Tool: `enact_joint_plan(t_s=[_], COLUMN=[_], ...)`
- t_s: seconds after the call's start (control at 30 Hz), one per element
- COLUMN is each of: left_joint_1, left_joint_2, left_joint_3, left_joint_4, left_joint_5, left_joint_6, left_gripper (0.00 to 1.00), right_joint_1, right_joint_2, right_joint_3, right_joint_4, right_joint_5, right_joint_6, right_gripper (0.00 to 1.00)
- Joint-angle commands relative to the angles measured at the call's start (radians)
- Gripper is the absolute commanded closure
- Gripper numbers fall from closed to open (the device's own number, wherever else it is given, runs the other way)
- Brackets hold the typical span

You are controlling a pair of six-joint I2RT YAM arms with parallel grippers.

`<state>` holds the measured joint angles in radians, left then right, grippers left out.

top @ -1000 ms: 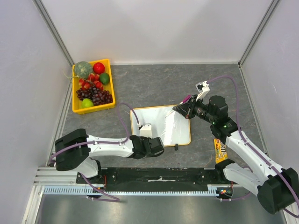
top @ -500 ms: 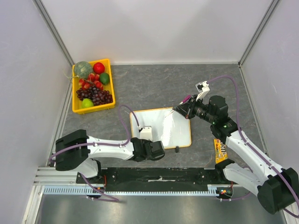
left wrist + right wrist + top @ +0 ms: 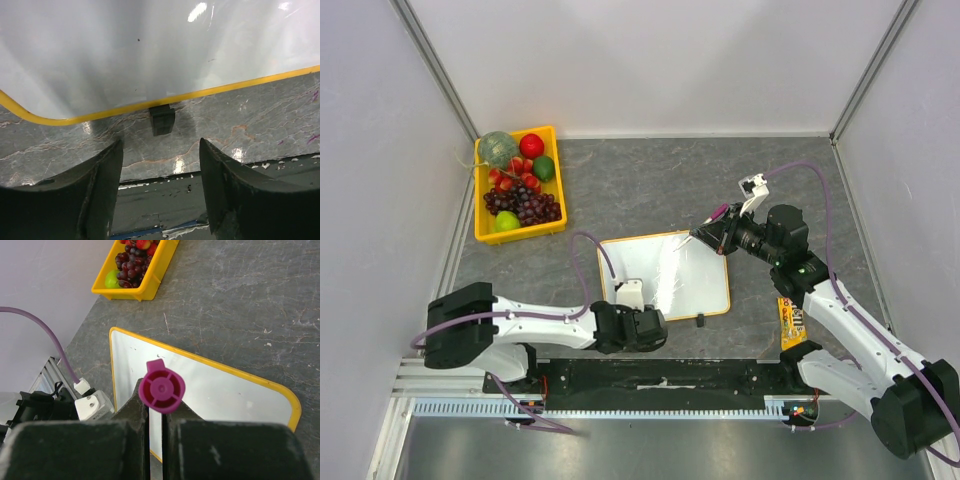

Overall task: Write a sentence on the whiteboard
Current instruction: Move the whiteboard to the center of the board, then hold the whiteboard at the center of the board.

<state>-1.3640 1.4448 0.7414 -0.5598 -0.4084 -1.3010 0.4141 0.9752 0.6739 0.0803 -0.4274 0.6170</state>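
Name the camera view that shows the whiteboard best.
The top external view: almost the whole whiteboard shows there. The left wrist view shows only its near edge with one black clip. The right wrist view shows much of it, partly hidden behind the marker and the fingers.

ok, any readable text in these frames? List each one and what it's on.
No text can be read.
whiteboard: blank, no writing shows in any view.
orange packet by the right arm: dark print, too small to read.
magenta marker in the right gripper: its magenta end and white body show, no label.
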Motion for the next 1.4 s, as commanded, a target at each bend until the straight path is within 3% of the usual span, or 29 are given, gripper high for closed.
enact_joint_plan(t_s=[0.0, 0.4, 0.73, 0.87, 1.0, 1.17, 1.37], left_joint_1=[-0.018, -0.098, -0.095, -0.054, 0.066, 0.25, 0.416], left_joint_2=[-0.021, -0.078, -0.36, -0.428, -0.448, -0.448, -0.374], left_joint_3=[-0.033, 0.061, 0.039, 0.058, 0.092, 0.092, 0.16], left_joint_4=[-0.032, -0.13, -0.123, -0.114, -0.091, 0.059, 0.204], left_joint_5=[0.011, -0.112, -0.211, -0.21, -0.104, 0.103, 0.315], left_joint_6=[-0.047, 0.071, 0.225, 0.333, 0.483, 0.672, 0.772], left_gripper=[0.3, 0.24, 0.05, 0.04, 0.03, 0.03, 0.03], right_joint_1=[-0.003, -0.006, -0.005, -0.005, -0.006, -0.005, -0.006], right_joint_2=[-0.012, -0.018, -0.029, -0.03, -0.038, -0.041, -0.046], right_joint_3=[0.007, 0.018, 0.038, 0.042, 0.042, 0.039, 0.027], right_joint_4=[0.01, 0.006, -0.013, -0.013, -0.014, -0.017, -0.019], right_joint_5=[-0.007, -0.008, -0.007, -0.01, -0.014, -0.013, -0.011], right_joint_6=[0.001, 0.003, -0.007, -0.003, 0.0, 0.0, 0.007], right_gripper=[1.0, 1.0, 1.0, 1.0, 1.0, 1.0, 1.0])
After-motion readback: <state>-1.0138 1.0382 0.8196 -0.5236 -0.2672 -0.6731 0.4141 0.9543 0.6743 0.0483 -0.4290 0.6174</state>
